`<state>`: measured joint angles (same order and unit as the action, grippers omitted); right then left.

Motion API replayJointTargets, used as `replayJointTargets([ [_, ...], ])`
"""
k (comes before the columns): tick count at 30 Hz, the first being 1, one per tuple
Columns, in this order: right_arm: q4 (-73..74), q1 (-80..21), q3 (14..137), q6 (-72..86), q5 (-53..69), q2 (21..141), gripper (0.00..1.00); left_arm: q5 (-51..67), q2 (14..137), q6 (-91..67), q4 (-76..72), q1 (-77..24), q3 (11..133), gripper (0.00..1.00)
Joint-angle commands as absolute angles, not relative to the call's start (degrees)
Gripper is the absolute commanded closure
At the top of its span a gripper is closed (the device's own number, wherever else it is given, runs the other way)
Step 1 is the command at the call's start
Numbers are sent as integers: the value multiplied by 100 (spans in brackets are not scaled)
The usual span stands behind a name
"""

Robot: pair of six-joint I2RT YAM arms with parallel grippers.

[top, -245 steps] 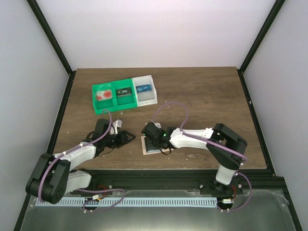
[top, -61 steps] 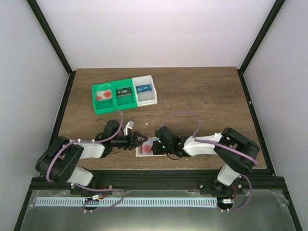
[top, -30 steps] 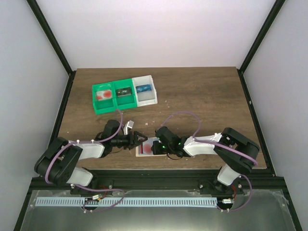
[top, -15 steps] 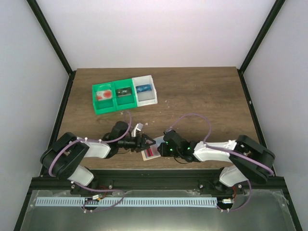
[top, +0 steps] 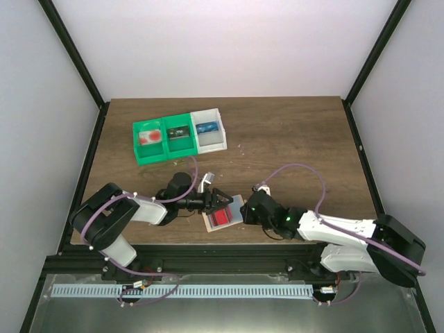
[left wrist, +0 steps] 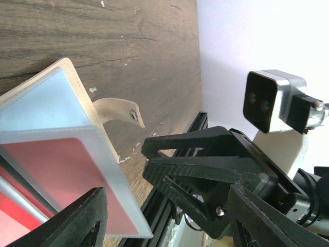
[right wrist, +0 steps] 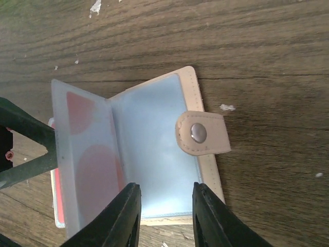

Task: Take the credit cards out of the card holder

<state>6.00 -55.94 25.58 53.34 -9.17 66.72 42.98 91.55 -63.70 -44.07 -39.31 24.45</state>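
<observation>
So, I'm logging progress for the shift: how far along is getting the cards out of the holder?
Done: a red-and-white card, a dark card and a blue card lie in the trays, and the card holder lies open on the table. In hand: the left gripper and right gripper, both open, flank it. Still to do: a red card sits in a sleeve.

Table (top: 298, 132): card holder (right wrist: 149, 149), trays (top: 179, 136), perhaps crumbs (right wrist: 226, 107)
</observation>
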Motion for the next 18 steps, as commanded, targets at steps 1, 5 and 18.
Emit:
replayJointTargets([
  [1,1060,-5563,2897,5224,-1311,6348,68,4335,9275,-6415,-4858,-3953,2525,34],
  [5,1097,-5563,2934,5108,-1340,6167,66,4339,9321,-6317,-4759,-3953,2623,34],
  [18,160,-4960,2879,4477,-5,7255,64,3905,8980,-6245,-4188,-3953,2003,33],
])
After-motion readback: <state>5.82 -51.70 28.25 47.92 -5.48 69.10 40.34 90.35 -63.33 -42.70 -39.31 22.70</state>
